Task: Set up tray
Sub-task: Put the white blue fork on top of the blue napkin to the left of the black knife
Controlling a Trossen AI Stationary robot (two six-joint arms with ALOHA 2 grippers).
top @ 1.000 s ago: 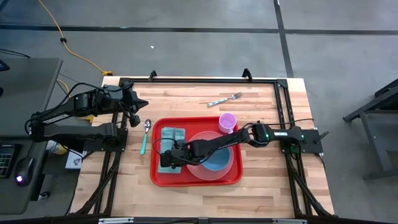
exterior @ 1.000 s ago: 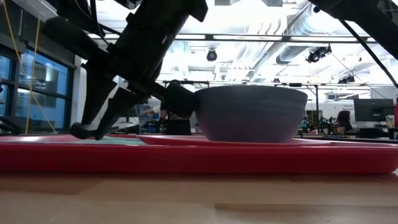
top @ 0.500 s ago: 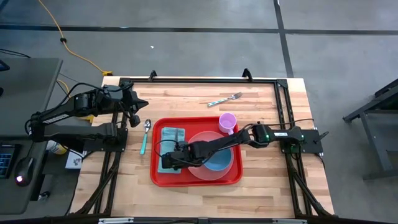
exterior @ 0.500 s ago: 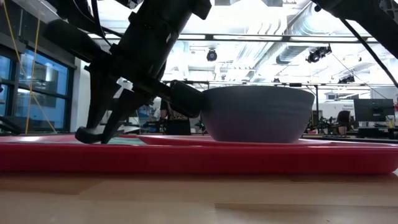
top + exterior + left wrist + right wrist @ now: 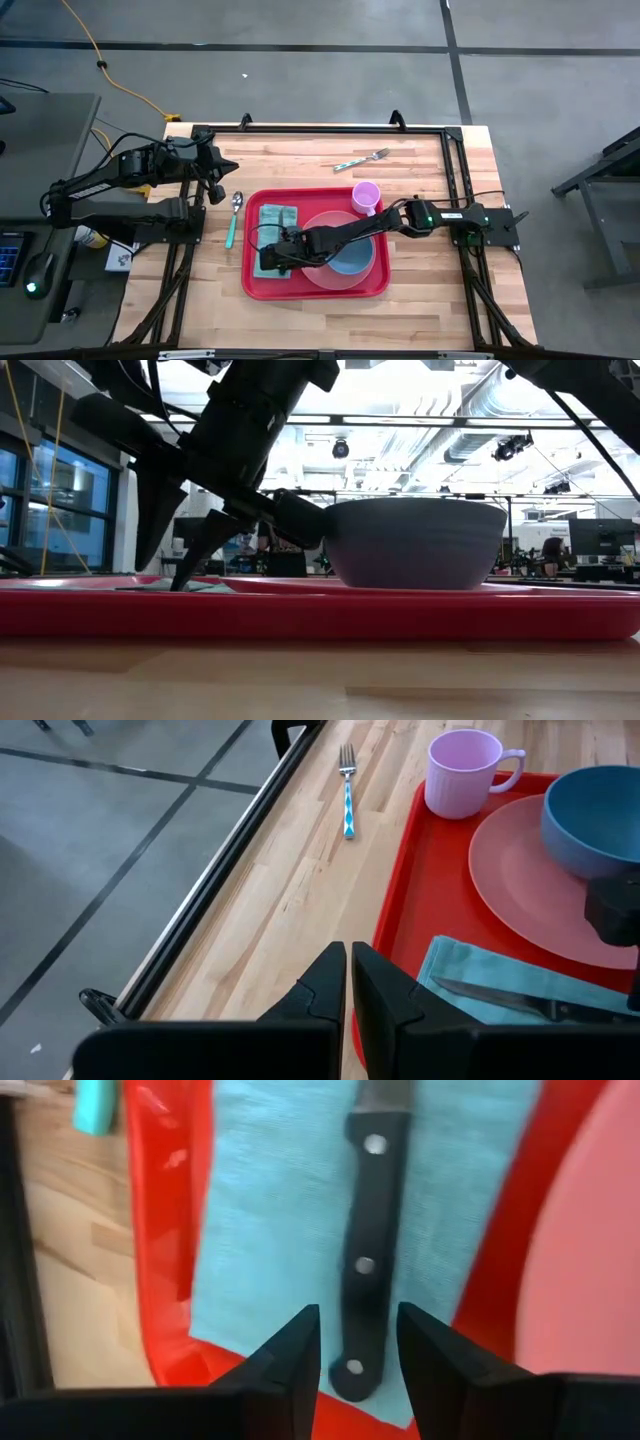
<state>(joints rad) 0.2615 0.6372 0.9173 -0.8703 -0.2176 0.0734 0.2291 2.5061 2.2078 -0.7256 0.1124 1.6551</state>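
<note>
Wooden table (image 5: 420, 300) carries tray (image 5: 376, 288) at centre. Right gripper (image 5: 270, 261) over tray's left part, fingers apart, nothing held. Knife (image 5: 372, 1250) lies on teal napkin (image 5: 270, 1220) straight ahead, long axis in line with fingers. Left gripper (image 5: 348, 982) waits off tray, fingers together.

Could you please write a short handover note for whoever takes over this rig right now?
Right gripper: open, directly over the knife lying on the teal napkin in the tray.
Left gripper: shut, empty, waiting at the table's left side.
Done: plate, blue bowl, pink mug, napkin and knife on tray.
Left: spoon and fork lie on the table, off the tray.
</note>
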